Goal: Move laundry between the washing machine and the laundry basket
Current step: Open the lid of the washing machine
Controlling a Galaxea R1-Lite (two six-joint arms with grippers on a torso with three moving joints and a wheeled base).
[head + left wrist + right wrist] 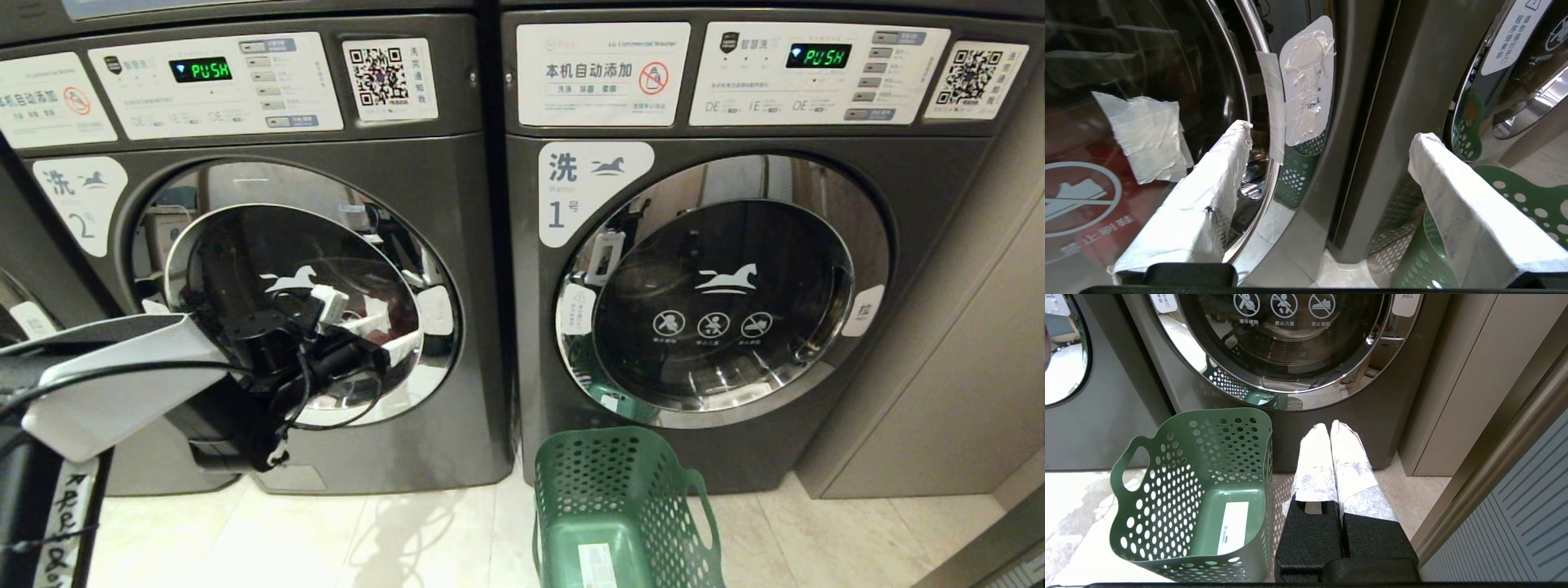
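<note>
The left gripper (1331,134) is held before the door of the washer (457,245) marked "2", near the door's right rim. Its taped fingers (1208,183) are spread wide, and nothing is held between them. The door is seen closed; something red is visible behind the glass (1098,134), probably laundry. The right gripper (1331,430) is held low, just beside the basket (1147,498); its fingers are pressed together, with nothing gripped. The basket stands on the floor (392,539) before washer "1" (922,204). No garment is seen in it.
</note>
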